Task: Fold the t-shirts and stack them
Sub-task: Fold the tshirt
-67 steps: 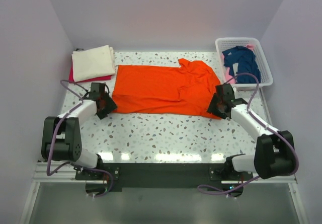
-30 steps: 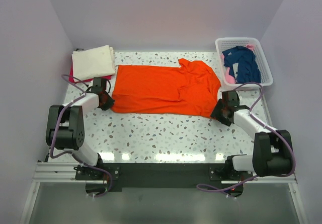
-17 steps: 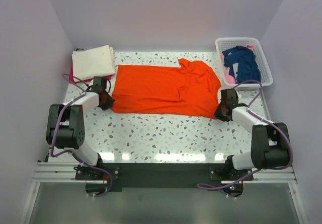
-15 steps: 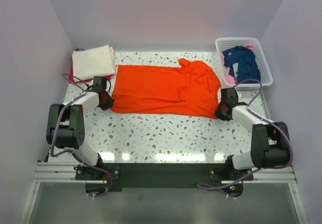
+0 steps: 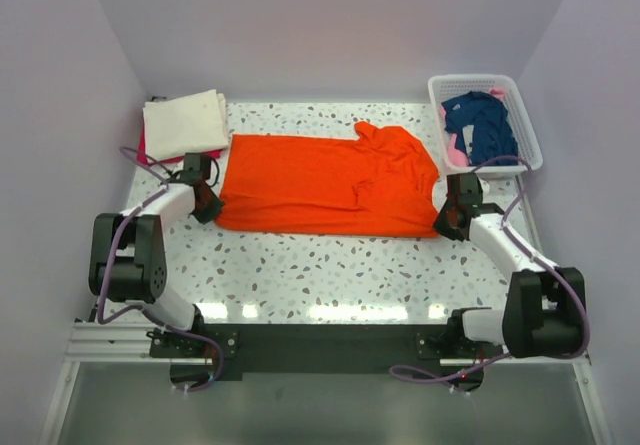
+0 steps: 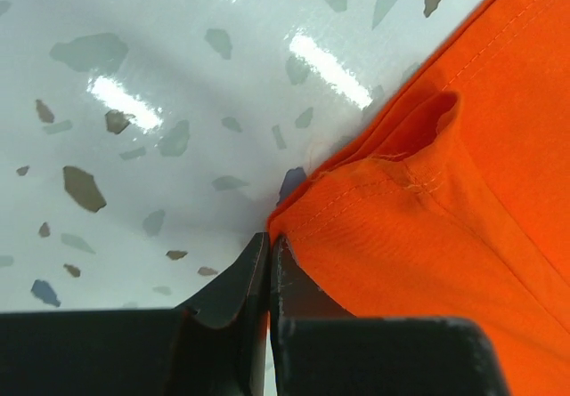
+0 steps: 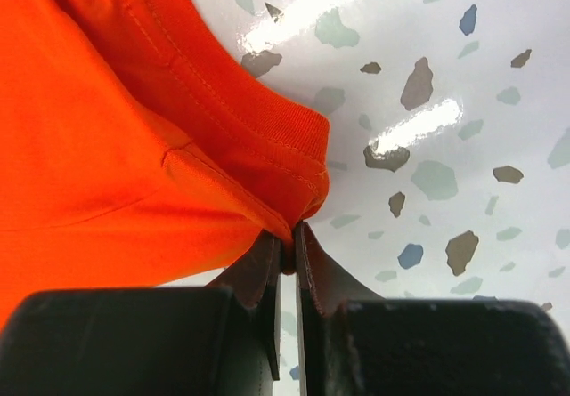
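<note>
The bright orange cloth t-shirt [image 5: 325, 185] lies spread across the middle of the white speckled table [image 5: 330, 265], long side running left to right, collar end towards the right. It looks light and limp. It will sag between any two holds and drag on the glossy top, and a bunched ridge near the right end suggests it wrinkles easily. Nothing about it is fragile, but thin knit can slip out of a shallow pinch.

The sensible holds are the two near corners, and both are taken. The left gripper [image 6: 269, 240] has its jaws pressed together on the near-left corner, right at the stitched hem. The right gripper [image 7: 287, 240] is pinched tight on the near-right corner, where a ribbed edge doubles over. Both bites are small, only the tip of cloth between the fingers, so I'd expect a gentle, even lift to be needed for carrying that near edge to the far side.

At the far left, a folded cream shirt [image 5: 183, 123] sits on a red one [image 5: 145, 151], just beside the orange shirt's far-left corner. A fold swung that way could brush the pile. At the far right stands a white plastic lattice basket [image 5: 527, 130] with a crumpled navy shirt [image 5: 480, 123] and something pink in it, near the right arm's elbow room but apart from the orange cloth.
</note>
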